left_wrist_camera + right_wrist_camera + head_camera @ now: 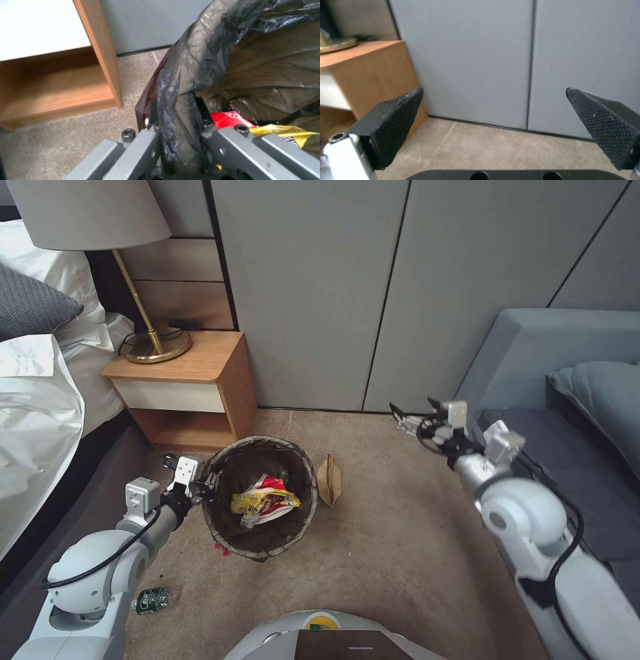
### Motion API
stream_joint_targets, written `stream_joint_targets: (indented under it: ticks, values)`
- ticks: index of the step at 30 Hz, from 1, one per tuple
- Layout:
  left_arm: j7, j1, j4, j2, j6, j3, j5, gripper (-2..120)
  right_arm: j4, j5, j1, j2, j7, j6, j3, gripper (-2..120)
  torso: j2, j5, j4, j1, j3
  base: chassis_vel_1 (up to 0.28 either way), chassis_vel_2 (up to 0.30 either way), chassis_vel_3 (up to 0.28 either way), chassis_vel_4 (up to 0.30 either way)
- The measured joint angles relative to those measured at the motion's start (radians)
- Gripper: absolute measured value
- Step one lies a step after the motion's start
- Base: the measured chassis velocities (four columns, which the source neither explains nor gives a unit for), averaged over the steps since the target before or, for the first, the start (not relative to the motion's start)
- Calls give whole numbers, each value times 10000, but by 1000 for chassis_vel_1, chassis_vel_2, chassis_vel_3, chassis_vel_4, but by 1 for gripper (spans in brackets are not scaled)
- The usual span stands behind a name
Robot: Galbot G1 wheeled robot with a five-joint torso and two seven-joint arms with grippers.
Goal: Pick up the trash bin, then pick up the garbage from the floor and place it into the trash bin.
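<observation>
The trash bin [223,527], lined with a dark bag, stands low in front of me on the tan floor [400,553]. My left gripper [203,488] is shut on its near-left rim. In the left wrist view the fingers [213,135] clamp the bag-covered rim [176,100]. Inside lie a yellow packet [263,503] [283,131] and a red-and-white wrapper [270,484] [230,120]. On the carpet, a flat brown paper bag [329,480] rests beside the bin and a green-labelled bottle [151,600] lies by my left arm. My right gripper [403,419] [500,120] hangs open and empty in the air near the wall.
A wooden nightstand [187,380] [50,95] with a brass lamp [150,343] stands just behind the bin. A bed [33,407] lies to the left, a grey-blue sofa [573,447] to the right, and grey wall panels [400,293] behind. Open carpet runs between bin and sofa.
</observation>
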Motion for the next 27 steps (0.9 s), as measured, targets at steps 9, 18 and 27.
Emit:
stream_joint_targets:
  ticks: [9,18,27]
  values:
    - [0,131,-40,-172,0,-89,5,0,-578,-2068,-1351,2315,-693,2562,178,100,0,-2,1,0,0,0,0,0,0]
    - [-15,248,-79,-526,0,-88,76,0,-1050,-3454,-1750,2901,-852,3308,-49,100,0,-4,1,0,0,0,0,0,0]
    - [-14,337,-119,-542,0,-65,98,0,-1281,-3690,-1669,3063,-805,3415,-276,100,0,-2,1,0,1,0,0,0,0]
